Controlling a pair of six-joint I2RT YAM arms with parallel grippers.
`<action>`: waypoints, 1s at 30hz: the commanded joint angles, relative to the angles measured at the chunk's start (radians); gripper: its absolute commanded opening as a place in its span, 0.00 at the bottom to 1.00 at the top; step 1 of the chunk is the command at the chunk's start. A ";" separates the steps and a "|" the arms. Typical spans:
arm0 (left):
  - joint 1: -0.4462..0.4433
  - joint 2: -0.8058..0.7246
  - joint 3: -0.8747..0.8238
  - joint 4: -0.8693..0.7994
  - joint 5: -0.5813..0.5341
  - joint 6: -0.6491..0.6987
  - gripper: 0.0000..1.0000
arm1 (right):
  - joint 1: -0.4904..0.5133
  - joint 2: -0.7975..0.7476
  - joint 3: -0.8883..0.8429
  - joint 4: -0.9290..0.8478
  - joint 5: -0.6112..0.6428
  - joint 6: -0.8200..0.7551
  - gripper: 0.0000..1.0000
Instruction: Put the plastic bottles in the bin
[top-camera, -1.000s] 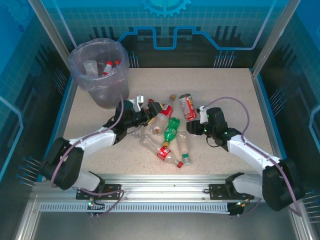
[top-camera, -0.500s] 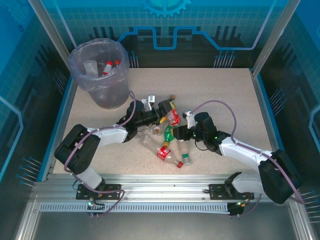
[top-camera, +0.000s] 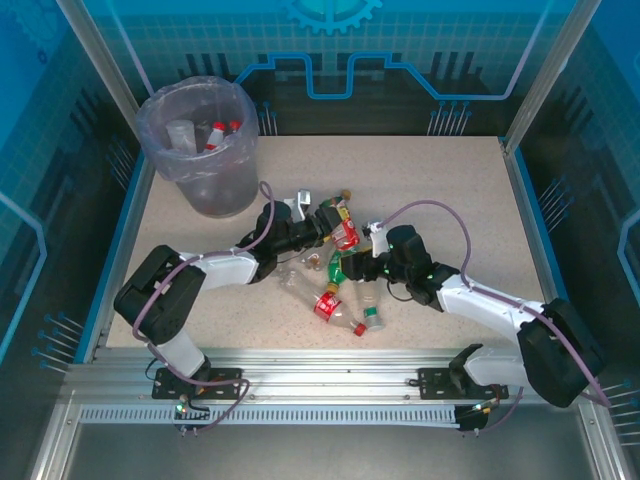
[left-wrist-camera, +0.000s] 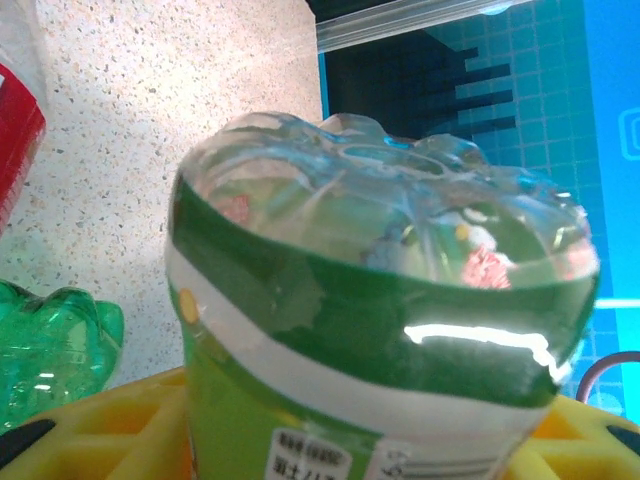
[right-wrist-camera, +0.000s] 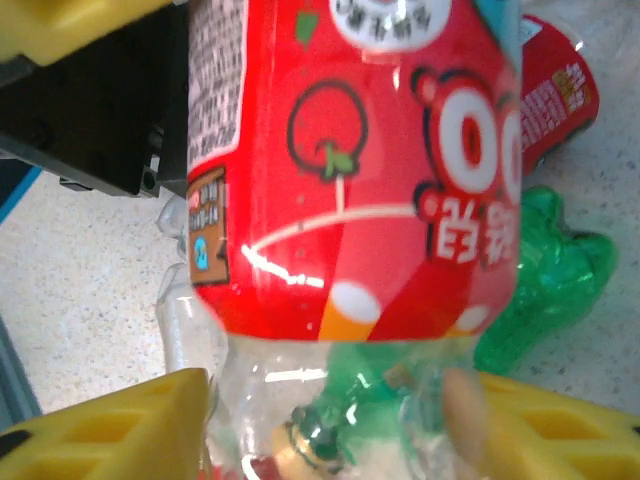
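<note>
My left gripper (top-camera: 325, 222) (left-wrist-camera: 340, 440) is shut on a clear bottle (left-wrist-camera: 380, 300) with a green and white label, its yellow fingers (left-wrist-camera: 100, 425) pressed to both sides. My right gripper (top-camera: 362, 262) (right-wrist-camera: 340, 425) straddles the clear end of a red-labelled bottle (right-wrist-camera: 350, 170) (top-camera: 346, 234). Whether its fingers (right-wrist-camera: 100, 425) press on that bottle I cannot tell. Beside them lie a green bottle (top-camera: 340, 268) (right-wrist-camera: 545, 280), a second red-labelled bottle (right-wrist-camera: 555, 90) and more bottles (top-camera: 328, 305). The grey bin (top-camera: 215, 190) stands at the back left with bottles inside.
A clear bottle with a red cap (top-camera: 370, 318) lies nearest the table's front edge. The left gripper's black body (right-wrist-camera: 90, 120) sits close to the right gripper. Blue walls and metal posts (top-camera: 540, 90) ring the speckled table (top-camera: 450, 180).
My left gripper pushed right onto the bottle and closed from wide open. My right arm swung left into the bottle pile and its jaws widened.
</note>
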 joint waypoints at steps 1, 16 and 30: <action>-0.004 -0.009 0.068 -0.019 -0.020 0.055 0.51 | 0.017 -0.055 0.015 -0.061 -0.001 -0.044 0.74; 0.023 -0.203 0.421 -0.756 -0.209 0.656 0.51 | -0.223 -0.258 0.023 -0.362 0.194 0.014 0.97; 0.387 -0.316 0.875 -1.008 -0.193 0.889 0.40 | -0.340 -0.335 -0.085 -0.349 0.135 0.098 0.96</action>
